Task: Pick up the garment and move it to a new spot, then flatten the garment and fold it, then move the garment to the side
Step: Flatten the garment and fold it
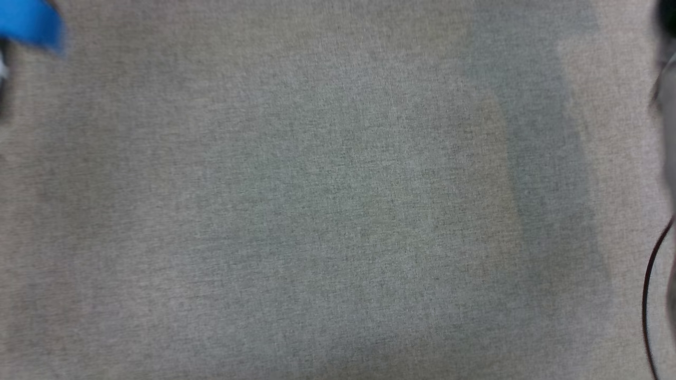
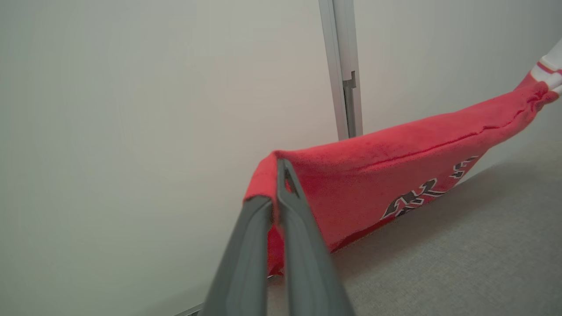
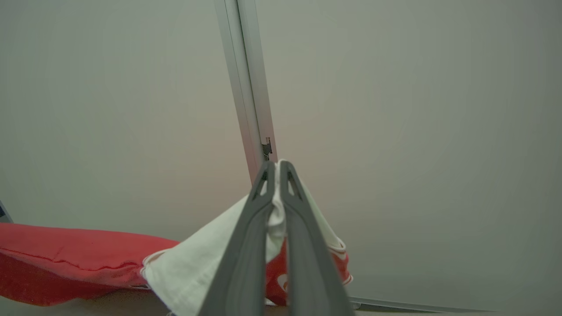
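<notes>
A: Text first. We have a black-and-white print point(image 2: 417, 195) on the red front of the garment point(image 2: 373, 171), left wrist view. Readable?
B: No. We see angular shapes, partly folded under and set at a slant. We can't make out a letter or a logo. Log it as unreadable.
A: Fine. Left gripper point(image 2: 274, 184)?
B: Fingers pressed together on a red edge of the garment, cloth draped over the tips. It's pinching it.
A: From there the garment runs up to the right of that view, stretched as a long band. It ends in a white cuff point(image 2: 549, 72) with thin red stripes at the frame edge.
B: Agreed. Right gripper point(image 3: 276, 169): fingers closed on a bunched white part of the garment, white cloth squeezed between them. Red-striped trim shows just right of the fingers, and the red body lies off to the left in that view.
A: So we put the garment held between both grippers, over the grey surface point(image 2: 461, 263). Touching it?
B: The lower hem hangs close, with a shadow under it. We can't tell contact.
A: Background: pale wall point(image 2: 131, 109), metal post point(image 2: 342, 66) upright behind the garment.
B: Head view is blurred. We get the grey woven surface, a blue thing point(image 1: 29, 24) at the top left corner, and a thin dark cable point(image 1: 647, 295) curving at the right edge. We can't tell what the blue thing is.
</notes>
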